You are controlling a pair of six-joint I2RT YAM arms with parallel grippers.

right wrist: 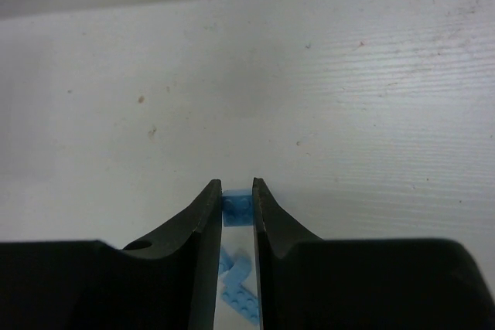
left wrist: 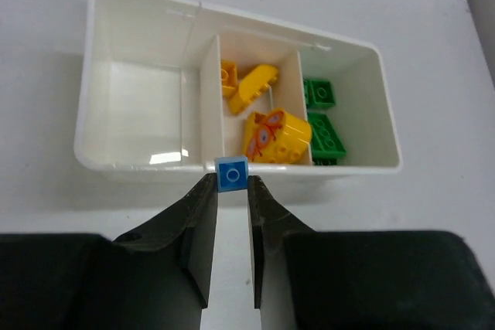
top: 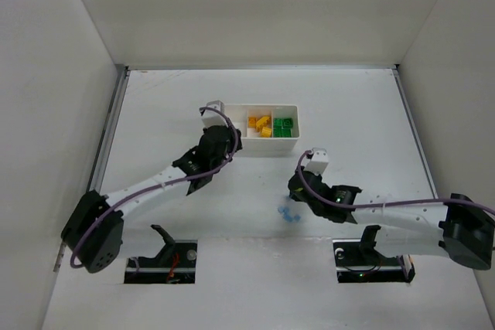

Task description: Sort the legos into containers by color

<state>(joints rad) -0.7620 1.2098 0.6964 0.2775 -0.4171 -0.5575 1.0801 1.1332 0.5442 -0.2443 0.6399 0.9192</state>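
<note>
A: Where was the shallow white plastic tray [left wrist: 91, 83] on the white desk [top: 155, 113]?

B: Just ahead of the left claw [left wrist: 231, 191], which pinched a tiny light-blue plastic brick [left wrist: 232, 173]. The tray's empty left compartment [left wrist: 143, 113] lay forward-left. The right claw [right wrist: 237, 191], well away, gripped another blue brick [right wrist: 237, 208].

Tool [left wrist: 232, 185] pinching blue lego [left wrist: 231, 173], tray [left wrist: 99, 83] beyond

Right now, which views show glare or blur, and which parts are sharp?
Left wrist view: white glare on the floor of the empty compartment of the tray; the held blue brick is sharp. Right wrist view: the loose blue bricks on the desk are slightly blurred. Top external view: even light, faint shadows, no glare.
</note>
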